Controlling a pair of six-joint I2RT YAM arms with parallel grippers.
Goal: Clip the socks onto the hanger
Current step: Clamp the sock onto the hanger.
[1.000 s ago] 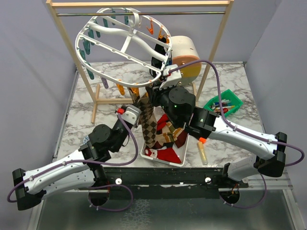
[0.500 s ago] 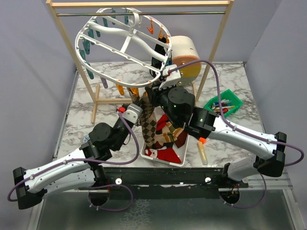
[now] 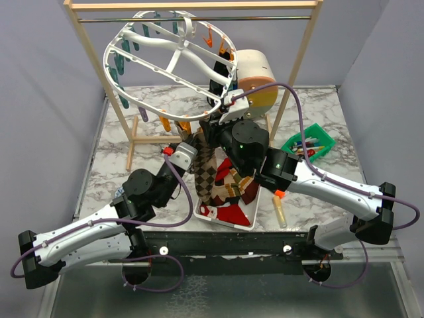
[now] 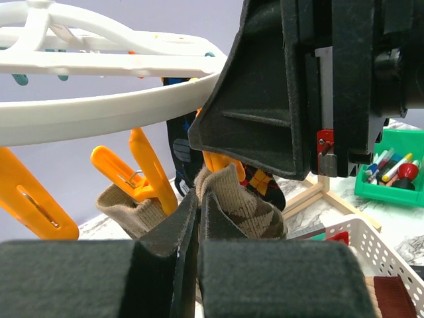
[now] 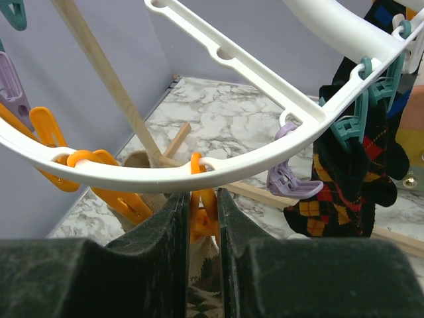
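left gripper (image 4: 199, 222): jaws fully closed, pinching the cuff of the tan argyle sock (image 4: 235, 199), held up just under the hanger (image 4: 99, 112) rim. in the top view the sock hangs from that grip down into the white basket (image 3: 228, 225). the other socks (image 3: 233, 191) lie there, red and argyle, overlapping, so i can't count them.

right gripper (image 5: 202, 218): jaws nearly together, squeezing 1 orange clip (image 5: 202, 207) that hangs from the hanger rim. the sock cuff sits right below that clip. whether it's inside the clip's mouth i can't tell, my own fingers (image 5: 132, 271) cover it.

the right gripper's black body fills the upper right of the left wrist view. a small red part on it is too blurred to read.

further along the rim: 1 purple clip (image 5: 291, 175), then black argyle socks (image 5: 344, 179) hanging from teal clips (image 5: 358, 116).

far: green bin (image 4: 391, 192) with markers, print too small to read. the wooden rack (image 3: 192, 5) spans the back, and the frame edge cuts off its top corners.
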